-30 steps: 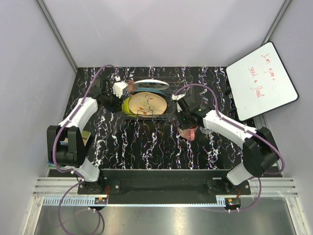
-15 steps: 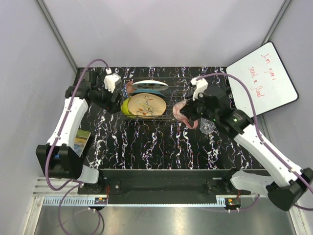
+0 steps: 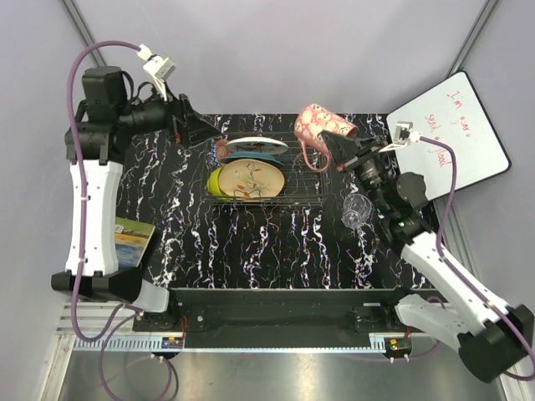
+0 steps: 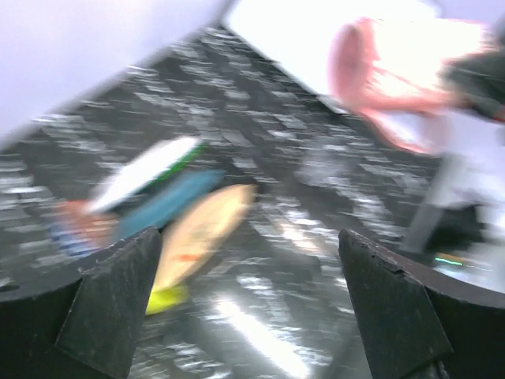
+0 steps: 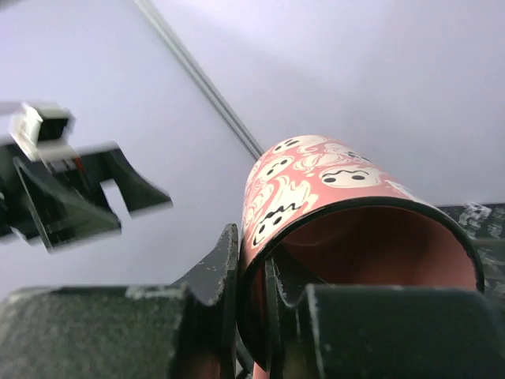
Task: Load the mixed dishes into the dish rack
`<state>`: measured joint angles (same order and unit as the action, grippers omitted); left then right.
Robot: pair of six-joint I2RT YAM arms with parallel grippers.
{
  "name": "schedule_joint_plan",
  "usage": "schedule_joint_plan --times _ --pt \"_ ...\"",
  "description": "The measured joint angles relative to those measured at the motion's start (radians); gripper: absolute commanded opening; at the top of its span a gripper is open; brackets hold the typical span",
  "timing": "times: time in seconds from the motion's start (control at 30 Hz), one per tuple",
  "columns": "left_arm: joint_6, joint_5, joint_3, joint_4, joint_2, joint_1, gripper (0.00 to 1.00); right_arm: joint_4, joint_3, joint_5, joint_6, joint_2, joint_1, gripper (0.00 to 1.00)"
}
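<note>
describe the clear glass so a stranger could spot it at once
Start at the wire dish rack mid-table, then look right and slightly nearer, beside the right arm. The clear glass sits there on the black marbled table: the only see-through piece, unlike the coloured plates in the rack and the pink mug in the right gripper.

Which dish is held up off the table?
The pink mug, its rim pinched by the right gripper; the rest sit in the dish rack, the clear glass on the table.
</note>
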<state>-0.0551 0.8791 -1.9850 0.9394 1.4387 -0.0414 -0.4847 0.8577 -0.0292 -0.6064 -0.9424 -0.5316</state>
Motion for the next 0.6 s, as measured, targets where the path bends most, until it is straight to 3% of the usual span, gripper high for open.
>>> schedule_joint_plan --times 0.23,0.4,0.6 --pt "0.203 0.265 0.134 -0.077 0.114 -0.012 0.99 -0.492 -0.051 -0.048 -0.462 -0.320 0.142 0.00" --pt "0.303 0.296 0.183 -0.166 0.135 -0.069 0.99 -0.574 0.047 -0.142 -0.631 -0.507 0.143 0.00" --pt "0.348 0.255 0.172 -0.266 0.144 -0.187 0.99 -0.631 0.142 -0.213 -0.701 -0.565 0.138 0.00"
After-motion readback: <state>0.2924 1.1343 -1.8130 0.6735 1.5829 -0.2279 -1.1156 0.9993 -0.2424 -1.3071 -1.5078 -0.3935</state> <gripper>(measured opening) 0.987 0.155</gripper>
